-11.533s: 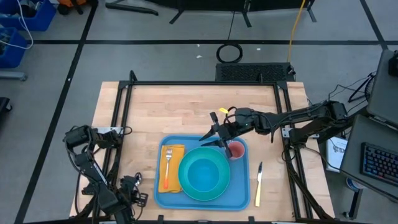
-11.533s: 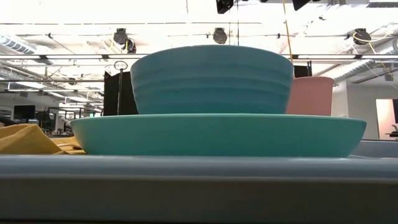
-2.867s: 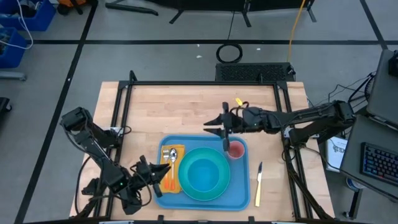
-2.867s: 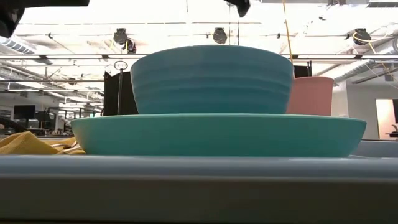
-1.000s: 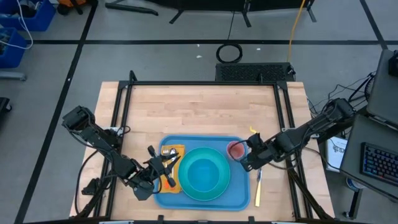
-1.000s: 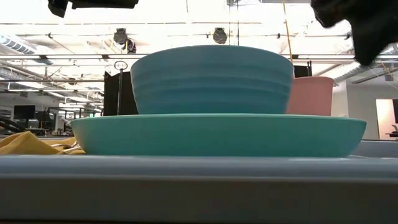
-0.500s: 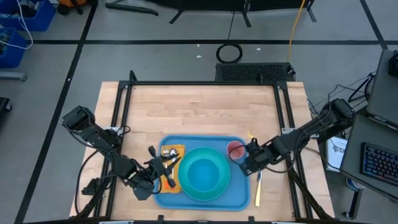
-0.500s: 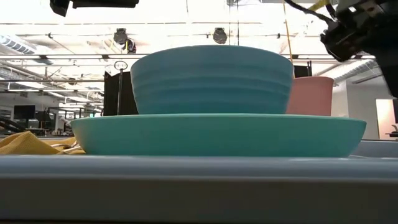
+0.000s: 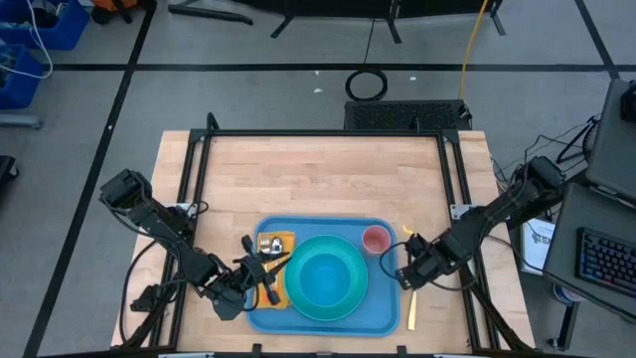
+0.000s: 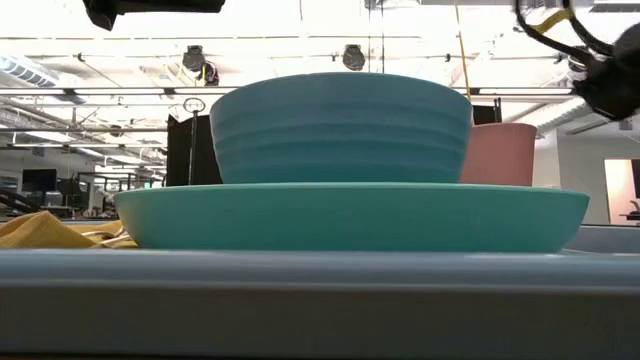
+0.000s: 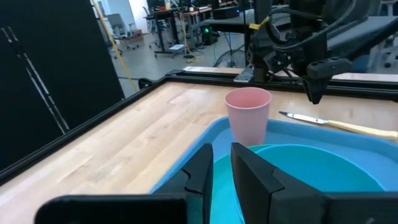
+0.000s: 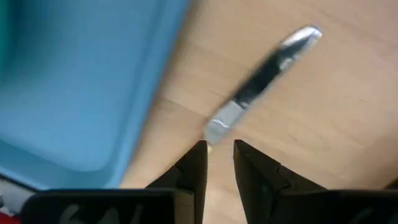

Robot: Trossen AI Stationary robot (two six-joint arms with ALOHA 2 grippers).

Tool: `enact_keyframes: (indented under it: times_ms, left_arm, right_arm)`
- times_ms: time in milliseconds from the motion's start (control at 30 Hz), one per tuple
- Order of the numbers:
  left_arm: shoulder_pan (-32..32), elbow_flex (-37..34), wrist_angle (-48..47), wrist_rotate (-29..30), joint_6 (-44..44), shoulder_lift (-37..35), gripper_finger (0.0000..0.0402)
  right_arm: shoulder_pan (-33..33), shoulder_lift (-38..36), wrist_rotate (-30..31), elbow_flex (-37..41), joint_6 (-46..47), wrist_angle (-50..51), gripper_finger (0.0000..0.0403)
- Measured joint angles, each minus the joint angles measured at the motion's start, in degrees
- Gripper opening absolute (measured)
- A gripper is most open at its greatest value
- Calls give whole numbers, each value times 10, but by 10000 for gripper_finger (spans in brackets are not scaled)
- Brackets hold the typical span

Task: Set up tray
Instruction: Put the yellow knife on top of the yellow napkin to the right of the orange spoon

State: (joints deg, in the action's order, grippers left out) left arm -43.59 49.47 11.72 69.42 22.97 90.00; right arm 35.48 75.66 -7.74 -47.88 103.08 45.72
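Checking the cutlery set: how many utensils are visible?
3. A yellow-handled metal knife lies on the wood beside the blue plastic tray; a fork and spoon rest on the tray's yellow napkin.

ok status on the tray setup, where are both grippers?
Left gripper over napkin on tray, jaws nearly closed, holding nothing visible. Right gripper narrowly open just above knife on table, beside tray. Nothing blocking.
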Motion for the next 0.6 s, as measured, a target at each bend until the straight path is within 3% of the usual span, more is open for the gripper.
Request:
enact_keyframes:
  times_ms: [400, 600]
  left_arm:
    - [0, 0, 1, -5, 9, 0, 62]
    - [-3, 0, 1, -5, 11, 0, 62]
  right_arm:
    - [50, 0, 1, 41, 102, -77, 177]
    - [73, 0, 1, 77, 154, -151, 191]
